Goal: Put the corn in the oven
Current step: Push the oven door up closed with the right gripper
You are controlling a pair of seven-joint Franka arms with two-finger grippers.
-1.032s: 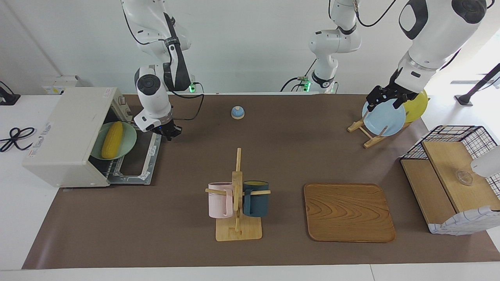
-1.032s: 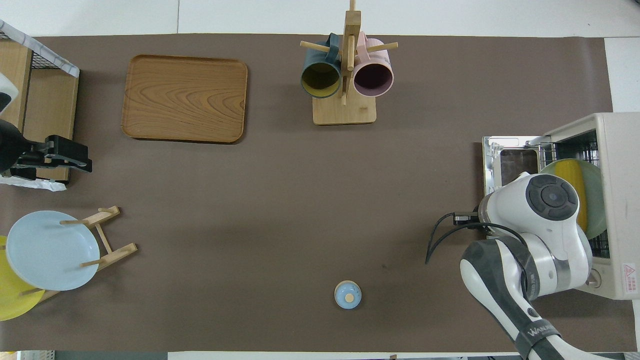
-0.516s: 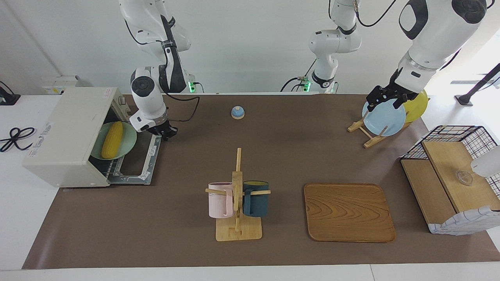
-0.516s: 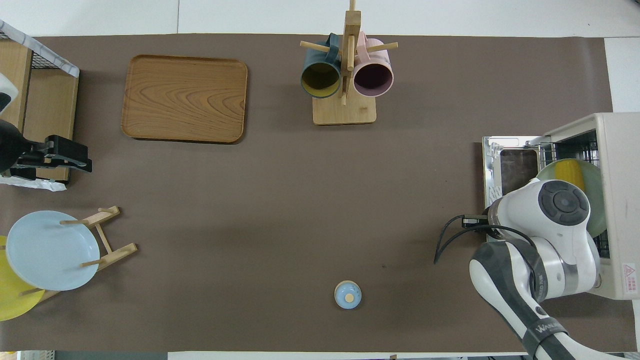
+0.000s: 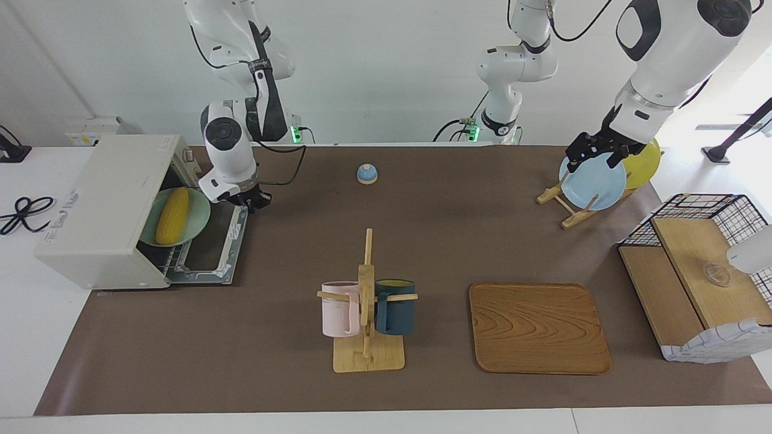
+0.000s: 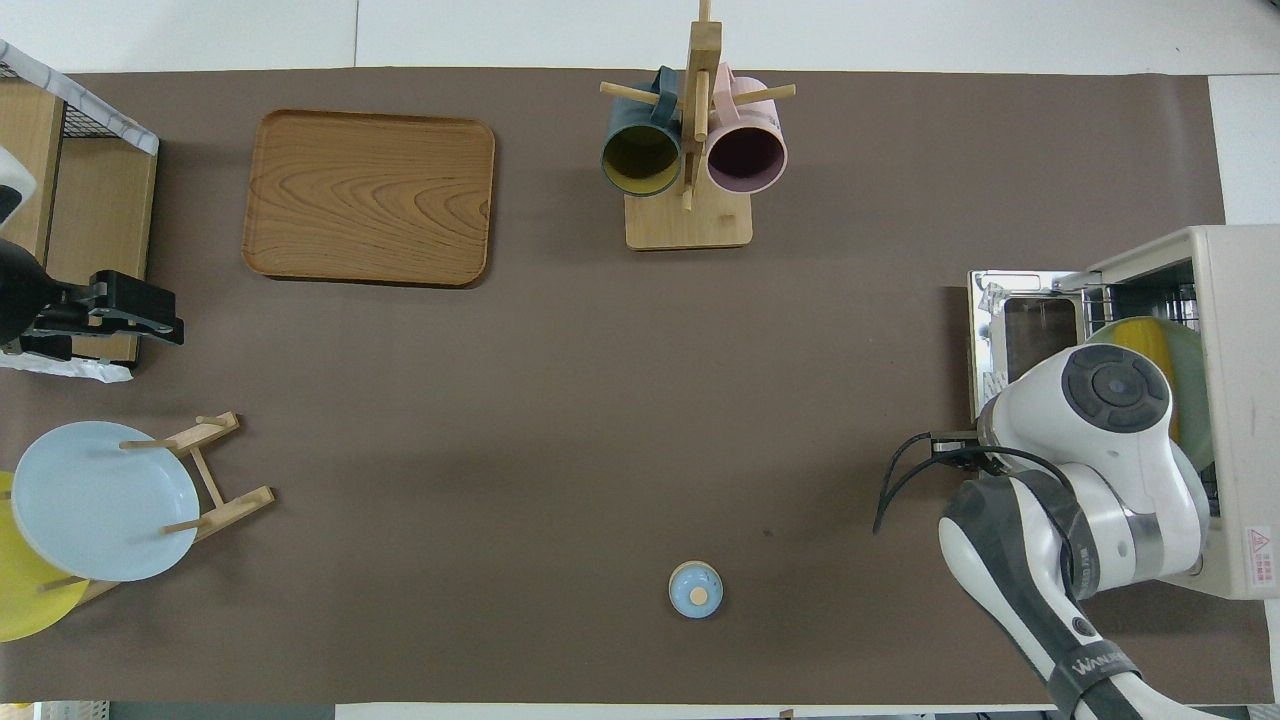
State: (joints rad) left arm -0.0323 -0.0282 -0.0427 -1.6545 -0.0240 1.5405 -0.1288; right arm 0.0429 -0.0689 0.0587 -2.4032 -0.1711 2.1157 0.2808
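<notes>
There is one oven (image 5: 102, 211) and one corn (image 5: 172, 215). There are three plates: a green one (image 5: 196, 224) under the corn, a blue one (image 5: 592, 181) and a yellow one (image 5: 645, 161). There are two mugs, a pink one (image 5: 339, 308) and a dark blue one (image 5: 395, 306). There is one mug stand (image 5: 367, 337), one plate rack (image 5: 564, 208), one wooden tray (image 5: 538, 328), one wire basket (image 5: 699, 277) and one small bell (image 5: 367, 173). There are two grippers, left (image 5: 594, 155) and right (image 5: 253, 202).
</notes>
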